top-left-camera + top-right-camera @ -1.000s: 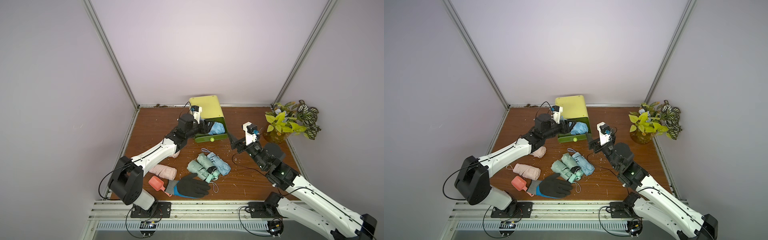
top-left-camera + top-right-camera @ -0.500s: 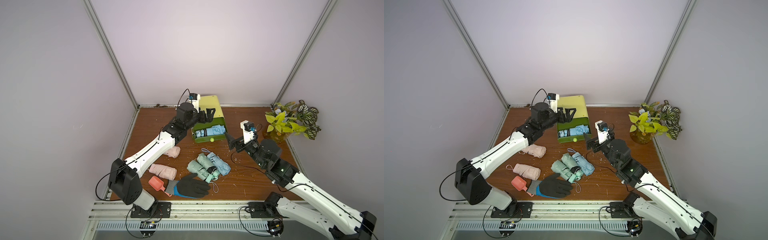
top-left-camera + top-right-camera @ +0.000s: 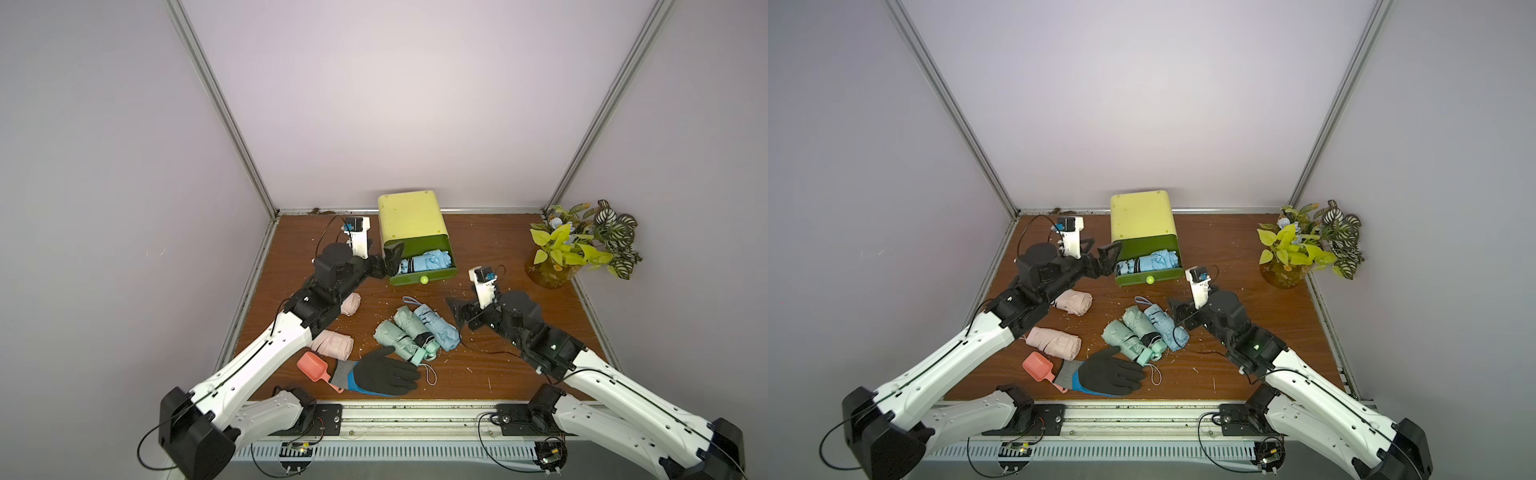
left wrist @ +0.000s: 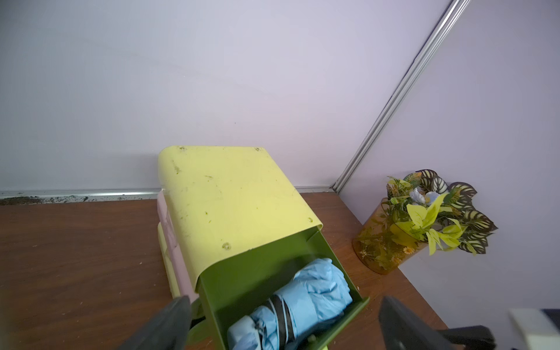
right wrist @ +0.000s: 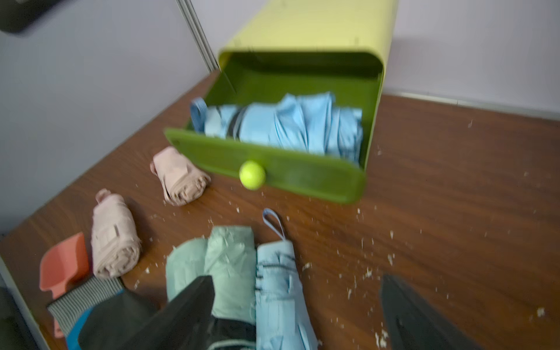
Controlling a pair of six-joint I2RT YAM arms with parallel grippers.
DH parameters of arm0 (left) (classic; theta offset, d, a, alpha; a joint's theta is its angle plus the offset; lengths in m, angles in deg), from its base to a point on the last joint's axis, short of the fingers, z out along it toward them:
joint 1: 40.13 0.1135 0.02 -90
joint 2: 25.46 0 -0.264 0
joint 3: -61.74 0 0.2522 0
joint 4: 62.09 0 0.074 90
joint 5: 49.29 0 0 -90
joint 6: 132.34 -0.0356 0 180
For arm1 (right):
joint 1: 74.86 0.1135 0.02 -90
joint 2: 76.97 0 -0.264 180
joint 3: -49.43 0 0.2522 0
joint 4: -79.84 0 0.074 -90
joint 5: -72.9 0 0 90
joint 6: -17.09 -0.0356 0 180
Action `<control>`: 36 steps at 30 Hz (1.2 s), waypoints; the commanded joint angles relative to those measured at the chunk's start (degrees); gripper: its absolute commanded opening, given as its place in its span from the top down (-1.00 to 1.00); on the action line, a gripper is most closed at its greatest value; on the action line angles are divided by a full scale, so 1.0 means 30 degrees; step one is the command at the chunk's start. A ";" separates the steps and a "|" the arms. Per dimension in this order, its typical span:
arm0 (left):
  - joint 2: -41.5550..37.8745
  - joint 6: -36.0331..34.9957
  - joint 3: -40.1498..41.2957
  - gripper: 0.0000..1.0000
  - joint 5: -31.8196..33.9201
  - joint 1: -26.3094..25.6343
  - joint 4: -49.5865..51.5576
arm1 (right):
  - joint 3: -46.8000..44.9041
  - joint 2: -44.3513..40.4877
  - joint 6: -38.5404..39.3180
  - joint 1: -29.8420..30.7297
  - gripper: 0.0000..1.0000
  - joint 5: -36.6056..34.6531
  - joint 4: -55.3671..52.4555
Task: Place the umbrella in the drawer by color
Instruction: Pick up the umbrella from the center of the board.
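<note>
Left gripper [image 3: 385, 261] fingers spread wide, pulled back beside the green drawer [image 3: 440, 277]: 1 light-blue umbrella [image 3: 432, 262] now lies inside. Right gripper [image 3: 457, 313], also open, has swung toward the 2nd blue umbrella [image 3: 436, 328] on the table.

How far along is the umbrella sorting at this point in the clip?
Done: one light-blue folded umbrella lies in the pulled-out green drawer. In hand: nothing; the left gripper is open beside that drawer, the right gripper open close to the second light-blue umbrella on the wooden table. Left: that umbrella, two mint-green folded umbrellas and two pink folded umbrellas, all on the table.
</note>
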 commanded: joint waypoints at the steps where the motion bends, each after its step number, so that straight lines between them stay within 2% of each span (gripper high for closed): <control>1: -0.1216 0.0883 0.1884 -1.00 -0.0415 -0.0134 -0.1619 | -0.2121 -0.0167 -0.1833 0.0103 -0.84 0.0870 0.1557; 4: -0.2210 0.1418 0.3519 -1.00 -0.0569 -0.0133 -0.2327 | -0.4061 0.0112 -0.1983 0.0096 -0.85 0.1545 0.3888; 10: -0.2434 0.1566 0.4436 -1.00 -0.0906 -0.0131 -0.2067 | -0.5976 0.1321 -0.1537 0.0096 -0.77 0.1643 0.7429; 13: -0.2227 0.1730 0.4482 -1.00 -0.1383 -0.0131 -0.2236 | -0.5989 0.2171 -0.1540 0.0096 -0.77 0.2179 0.8341; 19: -0.2096 0.1865 0.4771 -1.00 -0.1499 -0.0129 -0.2783 | -0.6113 0.3831 -0.2096 0.0096 -0.90 0.2896 0.9652; 26: -0.2007 0.1807 0.4975 -1.00 -0.1492 -0.0130 -0.2707 | -0.6490 0.5777 -0.3212 0.0096 -0.82 0.3467 1.0168; 31: -0.1863 0.1690 0.4779 -1.00 -0.1307 -0.0129 -0.2261 | -0.6626 0.5988 -0.3429 0.0096 -0.54 0.4696 0.9635; 32: -0.1832 0.1690 0.4775 -1.00 -0.1303 -0.0129 -0.2258 | -0.6684 0.5811 -0.3352 0.0112 -0.42 0.4805 0.9492; 34: -0.1803 0.1722 0.4804 -1.00 -0.1309 -0.0132 -0.2310 | -0.6773 0.5313 -0.3141 0.0096 0.05 0.4981 0.9340; 36: -0.1747 0.1828 0.4863 -1.00 -0.1301 -0.0124 -0.2386 | -0.6689 0.4633 -0.2777 0.0096 0.81 0.5031 0.8838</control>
